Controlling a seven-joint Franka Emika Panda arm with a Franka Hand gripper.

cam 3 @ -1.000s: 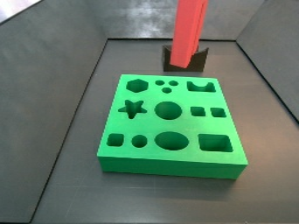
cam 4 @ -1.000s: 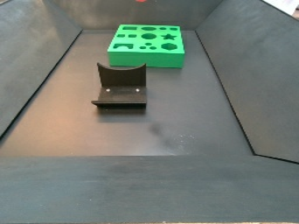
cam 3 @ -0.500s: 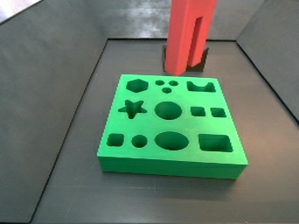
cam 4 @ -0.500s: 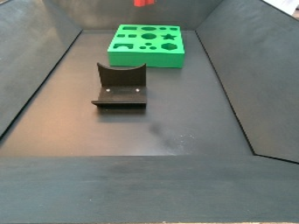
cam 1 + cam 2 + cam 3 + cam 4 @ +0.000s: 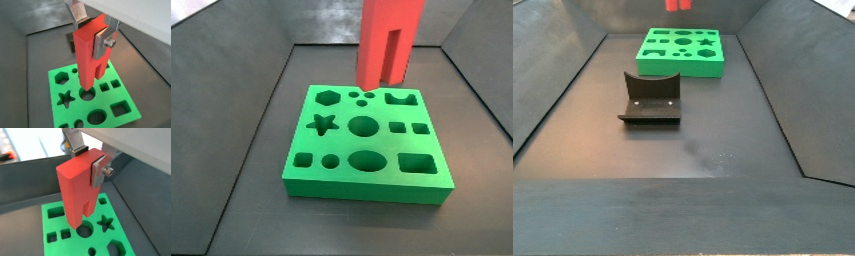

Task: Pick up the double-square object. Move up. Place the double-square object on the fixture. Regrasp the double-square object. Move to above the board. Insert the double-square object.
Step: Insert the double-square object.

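Between the gripper's (image 5: 93,31) silver fingers (image 5: 79,11) hung the double-square object (image 5: 89,57), a long red block whose two square prongs pointed down above the green board (image 5: 123,119), the fingers pinching its upper end from both sides.

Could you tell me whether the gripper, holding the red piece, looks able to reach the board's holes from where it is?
Probably yes: the gripper holds the double-square object prongs-down above the board, with nothing visible between them.
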